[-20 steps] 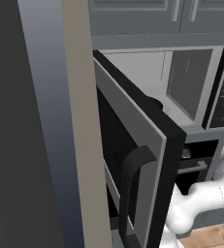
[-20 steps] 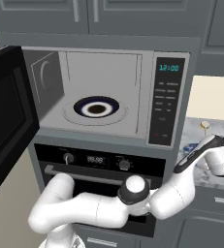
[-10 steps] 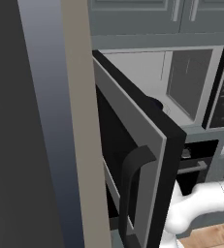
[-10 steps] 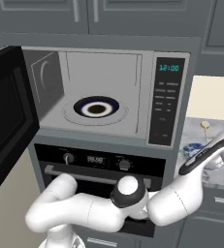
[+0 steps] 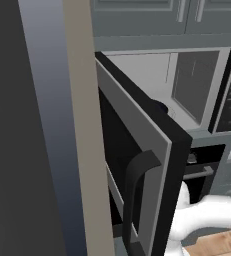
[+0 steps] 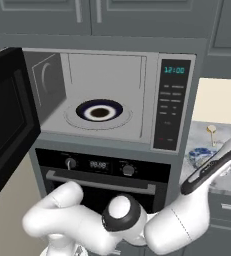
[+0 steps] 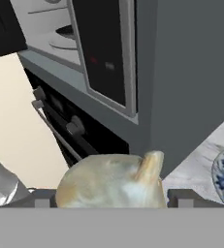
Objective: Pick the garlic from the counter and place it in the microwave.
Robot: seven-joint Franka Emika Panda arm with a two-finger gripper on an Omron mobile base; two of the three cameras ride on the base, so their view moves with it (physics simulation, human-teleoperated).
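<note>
**Garlic in the jaws, microwave door wide open**

The pale, papery garlic bulb [image 7: 111,181] sat between the two small dark finger tips [image 7: 181,197] of the gripper [image 7: 111,199], which was pinching it from both sides, stem stub pointing up and to the right in the hand view. The bulb was off the speckled grey counter [image 7: 200,167] and beside the microwave's black button panel [image 7: 104,48], not yet level with the cavity.

The large boxy built-in microwave [image 6: 112,95] stood ready, its black-framed grey door [image 5: 147,165] swung fully out with the curved dark handle [image 5: 134,190] facing the left camera. Inside lay a round glass turntable with a blue-rimmed dish [image 6: 99,111] at its centre.

The white arm [image 6: 177,220] reached off to the right, over the counter, near a blue-patterned bowl [image 6: 202,156] (a small pale object sat further back, too small to name).

The risks looked plain. The hand had to swing left around the panel's edge; cutting that corner could knock the bulb loose. A round, flaky bulb could also roll in a light pinch. The black oven's bar handle [image 7: 53,128] jutted below the route.
</note>
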